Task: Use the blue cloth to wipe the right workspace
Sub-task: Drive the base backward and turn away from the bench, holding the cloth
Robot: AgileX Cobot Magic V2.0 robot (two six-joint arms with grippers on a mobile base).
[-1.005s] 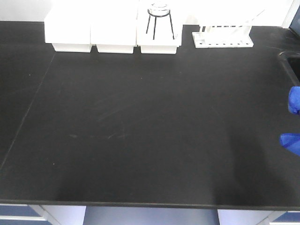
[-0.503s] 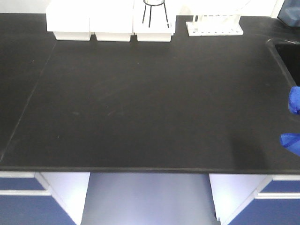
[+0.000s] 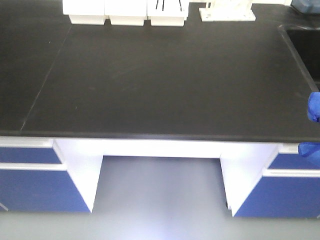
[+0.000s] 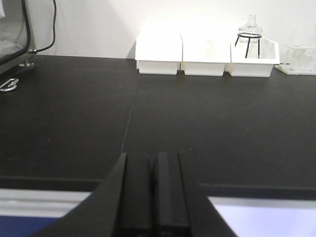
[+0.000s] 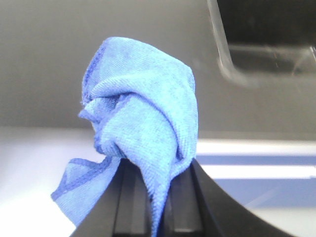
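Holds the blue cloth (image 5: 143, 113) bunched and pinched in the right gripper (image 5: 155, 180), in the air by the black benchtop's (image 3: 165, 75) front edge, far right. Shows the left gripper (image 4: 153, 165) with fingers pressed together, empty.

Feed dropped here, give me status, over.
Left end effector shut, empty. Right end effector shut on blue cloth, bunched. Nothing seen in the way.

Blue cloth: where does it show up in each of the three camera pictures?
Front view: the blue cloth peeks in at the right edge, as two patches.
Left wrist view: not in it.
Right wrist view: in the centre, bunched up in the right gripper.
Shared landmark: the white boxes at the back of the bench show in the front and left wrist views.
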